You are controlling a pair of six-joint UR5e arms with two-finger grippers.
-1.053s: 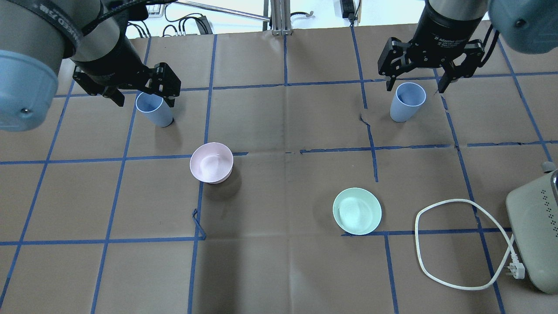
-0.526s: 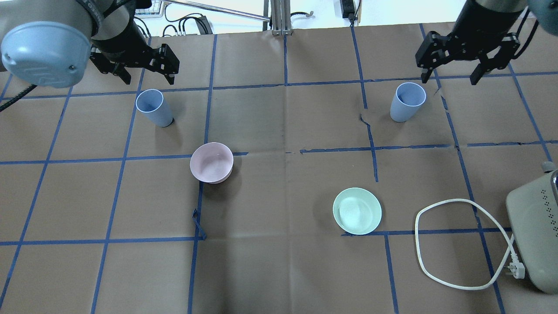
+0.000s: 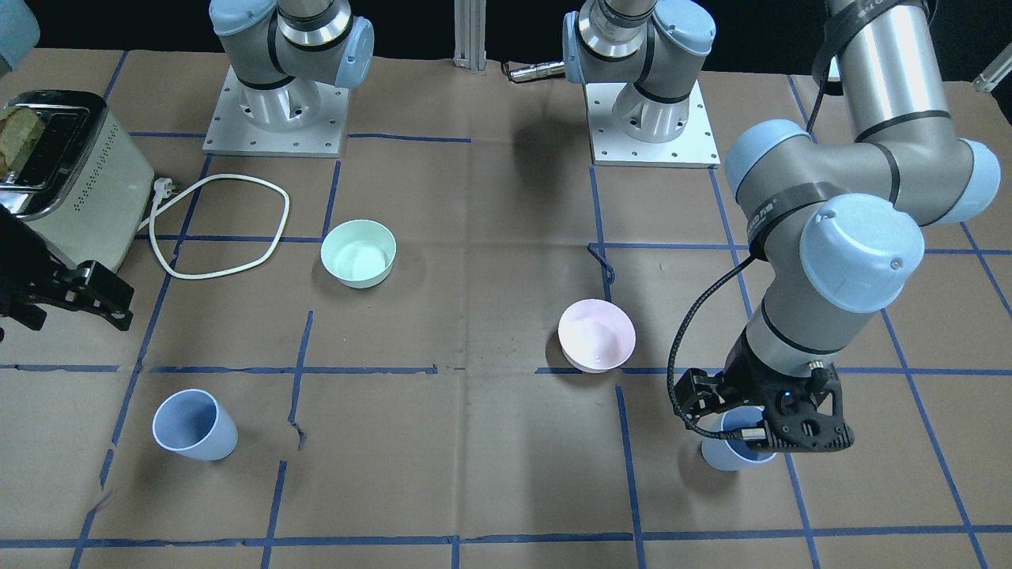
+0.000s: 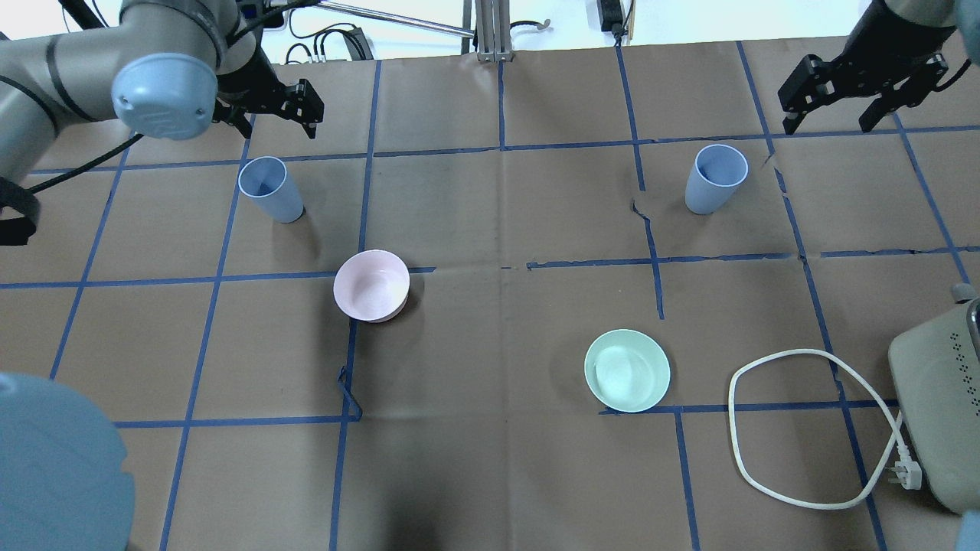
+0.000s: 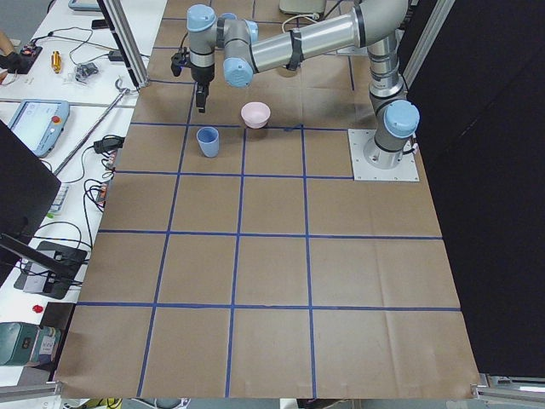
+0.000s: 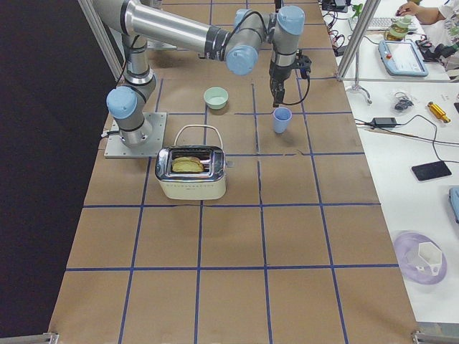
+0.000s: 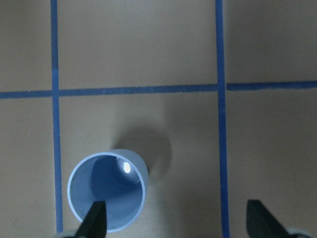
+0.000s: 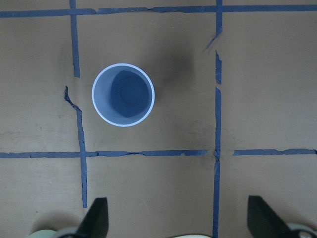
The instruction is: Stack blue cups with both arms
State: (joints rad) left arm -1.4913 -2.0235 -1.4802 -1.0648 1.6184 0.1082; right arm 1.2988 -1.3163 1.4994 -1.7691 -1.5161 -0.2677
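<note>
Blue plastic tumblers, two of them, both standing upright on the brown paper and well apart. Seen from overhead, the left cup [image 4: 269, 189] is out at 10 o'clock from the table's middle and the right cup [image 4: 714, 178] at 2 o'clock. Neither one is picked up yet.

My left claw [image 4: 279, 122] hangs spread wide with nothing in it, just past its cup at about 12 o'clock. My right claw [image 4: 828, 115] is spread and bare as well, off at roughly 2 o'clock from its cup.

I reckon the job right now is lining up for the grabs, and neither claw is centred. In the left wrist view one finger [image 7: 94, 220] sits right over the cup's rim, so dropping straight down would probably clip it and tip it. I'd slide sideways until the cup sits midway between the fingers, then go down. The right one needs a bigger shift, since its cup is up at 11 o'clock in the wrist view, clear of both fingers.

These look thin and tapered, so I'd squeeze gently on the wall below the rim. I'd also keep the left swing away from the pink bowl [image 4: 371, 285] at the cup's 5 o'clock.
</note>
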